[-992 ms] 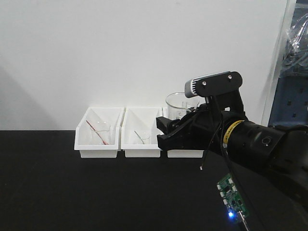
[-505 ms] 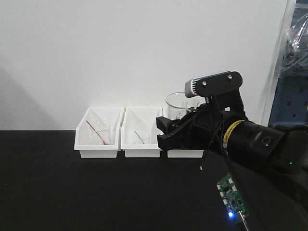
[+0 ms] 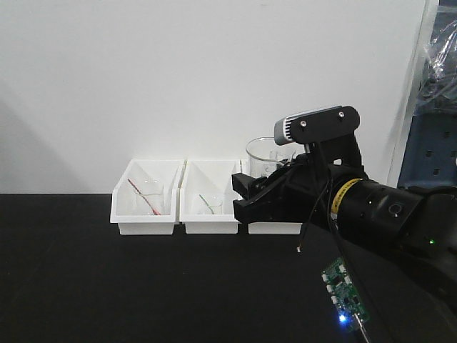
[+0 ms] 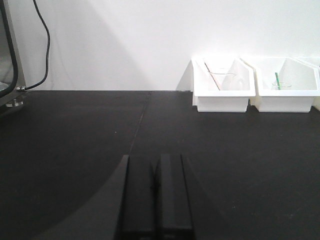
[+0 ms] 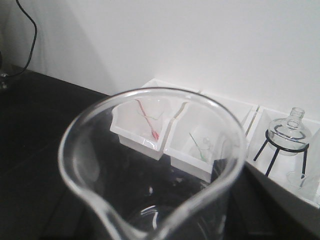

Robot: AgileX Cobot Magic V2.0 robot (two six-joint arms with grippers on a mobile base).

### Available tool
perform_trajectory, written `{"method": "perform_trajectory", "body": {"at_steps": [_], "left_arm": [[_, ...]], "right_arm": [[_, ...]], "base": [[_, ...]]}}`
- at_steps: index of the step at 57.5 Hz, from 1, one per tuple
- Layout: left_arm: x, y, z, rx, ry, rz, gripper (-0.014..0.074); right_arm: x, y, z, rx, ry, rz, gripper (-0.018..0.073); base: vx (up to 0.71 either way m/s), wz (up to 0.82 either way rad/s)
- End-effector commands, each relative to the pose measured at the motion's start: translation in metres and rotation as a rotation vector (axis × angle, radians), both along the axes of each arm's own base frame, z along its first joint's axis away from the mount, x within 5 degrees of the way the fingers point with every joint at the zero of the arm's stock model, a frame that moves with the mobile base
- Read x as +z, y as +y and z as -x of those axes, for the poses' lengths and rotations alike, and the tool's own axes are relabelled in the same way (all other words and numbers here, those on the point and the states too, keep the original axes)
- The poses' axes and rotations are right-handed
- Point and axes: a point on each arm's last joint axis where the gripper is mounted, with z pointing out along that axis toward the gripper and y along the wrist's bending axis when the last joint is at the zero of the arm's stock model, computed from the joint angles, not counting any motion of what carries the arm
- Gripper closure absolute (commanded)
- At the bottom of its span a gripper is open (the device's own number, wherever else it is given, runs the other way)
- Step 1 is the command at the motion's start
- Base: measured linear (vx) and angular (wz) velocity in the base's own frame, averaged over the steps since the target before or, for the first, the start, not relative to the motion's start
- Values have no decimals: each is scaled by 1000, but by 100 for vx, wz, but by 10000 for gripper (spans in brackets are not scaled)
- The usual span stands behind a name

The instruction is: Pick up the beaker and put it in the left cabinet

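Black right arm (image 3: 389, 214), yellow band (image 3: 345, 191), grey wrist camera (image 3: 314, 127), green circuit board (image 3: 348, 294).

The clear glass beaker (image 3: 263, 153) stands upright and empty, a pour spout at its rim.

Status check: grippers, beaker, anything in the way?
Left gripper shut, empty, over black table. Right gripper shut on beaker, near white bins. Nothing seen blocking leftward; cabinet not clearly in view.

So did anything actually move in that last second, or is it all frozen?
Nothing visibly changed. The right end effector still holds the beaker near the white bins, and the left end effector stays shut over the black table.
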Motion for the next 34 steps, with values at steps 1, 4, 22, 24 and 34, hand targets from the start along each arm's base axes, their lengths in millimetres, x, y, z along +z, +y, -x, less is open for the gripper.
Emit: {"method": "perform_trajectory", "body": {"at_steps": [1,4,22,24,34], "left_arm": [[14,1,2,14,-114,-2,603],[14,1,2,14,-114,-2,603],[14,1,2,14,-114,-2,603],[14,1,2,14,-114,-2,603],[14,1,2,14,-114,-2,603]], "right_arm": [[30,-2,10,37,-111,-63,382],[30,-2,10,37,-111,-63,382],[30,-3,9,36,-112,-63,382],[30,-3,9,36,-112,-63,382],[30,-3,9,36,-112,-63,382]], "base": [[0,0],[0,-1],[-3,0],[-9,0],[-13,0]]}}
